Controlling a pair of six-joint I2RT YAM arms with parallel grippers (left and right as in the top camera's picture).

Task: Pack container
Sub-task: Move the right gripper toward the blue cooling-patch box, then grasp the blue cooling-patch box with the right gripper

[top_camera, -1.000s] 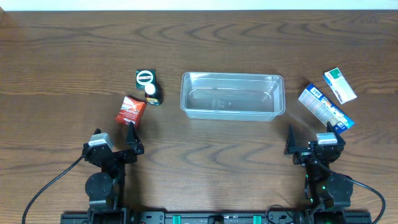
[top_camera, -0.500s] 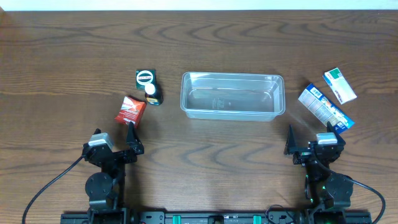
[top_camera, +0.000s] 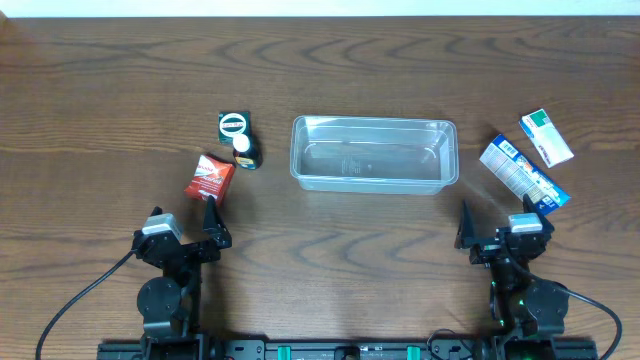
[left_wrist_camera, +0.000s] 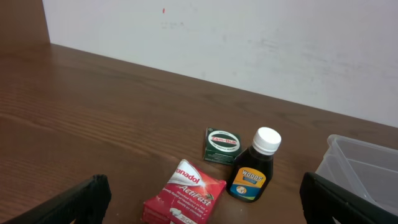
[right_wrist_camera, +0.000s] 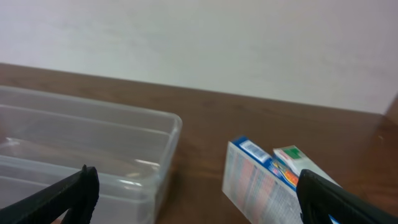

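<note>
A dark wood-grain worktop [top_camera: 120,90] is seen backed by a white wall [left_wrist_camera: 249,37], the clear container [top_camera: 374,153] is set near its centre, and the left claw [top_camera: 182,232] and right claw [top_camera: 497,238] are spread wide at the near edge.

Place: you're at a robot lab bench, i.e. a test setup.
Table [top_camera: 100,90]: dark wood-grain top.
Wall [left_wrist_camera: 249,43]: plain white, directly behind the table edge.
Rig: left arm [top_camera: 165,270] & right arm [top_camera: 520,270] mounted at the near edge on a black rail [top_camera: 320,352].
Props: staged pharmacy items, e.g. red packet [top_camera: 209,178], syrup bottle [top_camera: 245,152], blue-white box [top_camera: 520,172], either side of a clear tub [top_camera: 373,153].
</note>
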